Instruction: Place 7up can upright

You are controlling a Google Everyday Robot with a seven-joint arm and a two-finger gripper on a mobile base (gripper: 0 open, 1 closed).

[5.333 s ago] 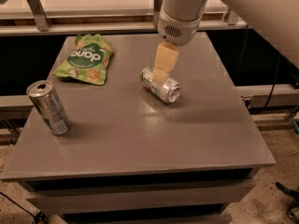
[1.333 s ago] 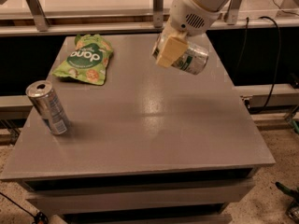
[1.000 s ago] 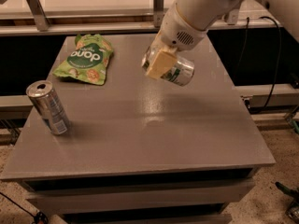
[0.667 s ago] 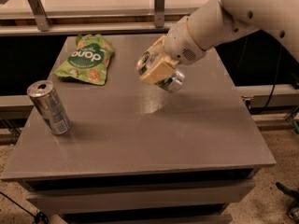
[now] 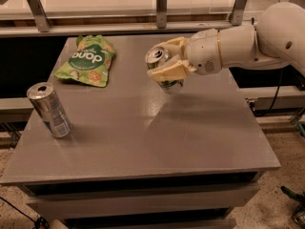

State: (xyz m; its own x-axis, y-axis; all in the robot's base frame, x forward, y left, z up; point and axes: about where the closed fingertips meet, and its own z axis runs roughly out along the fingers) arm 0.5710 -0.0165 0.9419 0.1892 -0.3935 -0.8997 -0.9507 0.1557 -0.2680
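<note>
The 7up can is a short silver can with green markings and a silver top. It is held nearly upright, top tilted slightly left, just above the grey table near its middle back. My gripper reaches in from the right on a white arm and is shut on the can, with cream fingers wrapped around its sides. The can's lower part shows below the fingers, close to the tabletop.
A taller slim silver can with a blue-white label stands at the table's left edge. A green snack bag lies at the back left. Metal rails and posts run behind the table.
The can lay on its side on the table, was lifted, then turned from sideways to nearly upright. The arm swung so the gripper now reaches in from the right, lower toward the table.
</note>
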